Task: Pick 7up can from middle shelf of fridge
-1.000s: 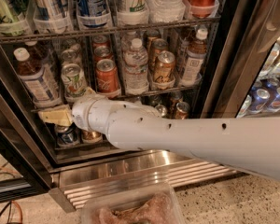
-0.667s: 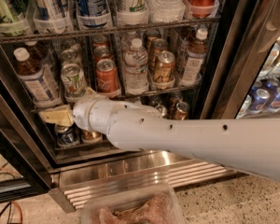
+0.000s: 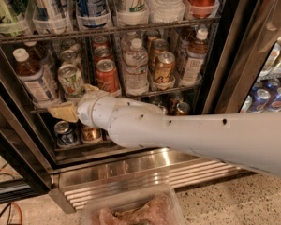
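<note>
The 7up can [image 3: 71, 80], whitish with green lettering, stands upright at the left of the middle shelf [image 3: 139, 95] of the fridge [image 3: 225, 55]. My gripper [image 3: 64, 112], beige at the end of the white arm, is in front of the shelf's rail, just below and slightly left of the can. The arm reaches in from the right and hides part of the rail and the lower shelf. I see nothing held in the gripper.
A red Coca-Cola can [image 3: 107, 75], a water bottle [image 3: 136, 64] and a gold-brown can [image 3: 164, 65] stand to the right of the 7up can. A brown bottle [image 3: 35, 76] stands to its left. Cans [image 3: 65, 132] sit on the lower rack. The steel grille [image 3: 145, 172] and a plastic tub [image 3: 131, 210] lie below.
My gripper has edged slightly up and to the right, closer to the 7up can. The 7up can has shifted slightly to the left; the other cans and bottles have not moved.
</note>
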Controlling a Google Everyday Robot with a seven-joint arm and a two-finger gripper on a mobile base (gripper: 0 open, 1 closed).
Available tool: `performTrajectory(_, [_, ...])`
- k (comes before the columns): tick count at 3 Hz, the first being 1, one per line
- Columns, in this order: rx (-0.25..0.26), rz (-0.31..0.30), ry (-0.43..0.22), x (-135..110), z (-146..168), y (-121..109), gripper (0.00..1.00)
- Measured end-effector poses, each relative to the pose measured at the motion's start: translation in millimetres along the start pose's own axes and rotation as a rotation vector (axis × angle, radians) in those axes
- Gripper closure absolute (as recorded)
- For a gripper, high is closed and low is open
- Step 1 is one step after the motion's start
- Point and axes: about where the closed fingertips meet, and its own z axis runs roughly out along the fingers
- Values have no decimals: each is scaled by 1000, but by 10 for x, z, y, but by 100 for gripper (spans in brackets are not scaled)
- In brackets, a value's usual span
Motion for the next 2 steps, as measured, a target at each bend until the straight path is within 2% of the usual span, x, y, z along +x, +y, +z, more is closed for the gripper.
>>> performTrajectory(1, [80, -60, 29, 51, -75, -271, 21])
performTrajectory(2, [150, -77, 63, 164, -124, -497, 22])
